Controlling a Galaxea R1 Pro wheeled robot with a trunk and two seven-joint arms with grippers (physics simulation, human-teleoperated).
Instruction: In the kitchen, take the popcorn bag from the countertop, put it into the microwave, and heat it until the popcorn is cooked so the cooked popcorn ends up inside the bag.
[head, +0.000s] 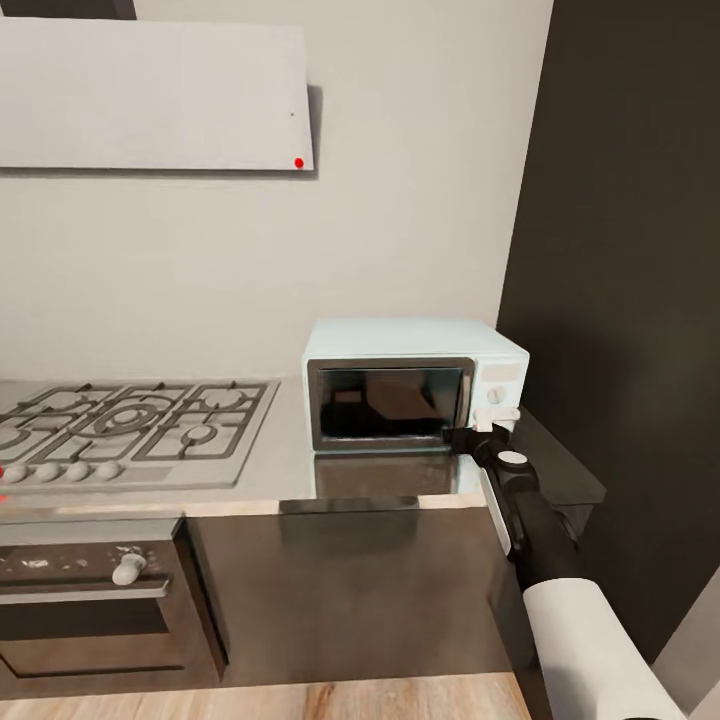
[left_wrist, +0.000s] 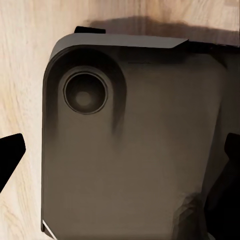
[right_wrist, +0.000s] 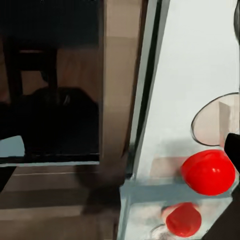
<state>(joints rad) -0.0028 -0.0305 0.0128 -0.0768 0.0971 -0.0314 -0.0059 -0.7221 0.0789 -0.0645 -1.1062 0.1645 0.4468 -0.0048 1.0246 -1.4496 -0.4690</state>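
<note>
Countertop (head: 270, 470) carries the mint-blue microwave (head: 410, 385) at its right end, door shut; through the dark glass something sits inside, too dim to call the popcorn bag. Right gripper (head: 478, 432) hovers by the controls, whose red light (right_wrist: 208, 172) shows close up, so starting the heat looks next, needing a knob turn; I cannot tell how its jaws stand.

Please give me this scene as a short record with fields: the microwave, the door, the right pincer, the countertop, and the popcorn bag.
microwave: mint-blue, on countertop by the dark wall panel
door: shut, dark glass
right pincer: at the door's lower corner near the knobs; open or shut cannot be told
red light: close ahead of the right wrist camera
countertop: grey steel, gas hob beside it
popcorn bag: cannot be made out
</note>
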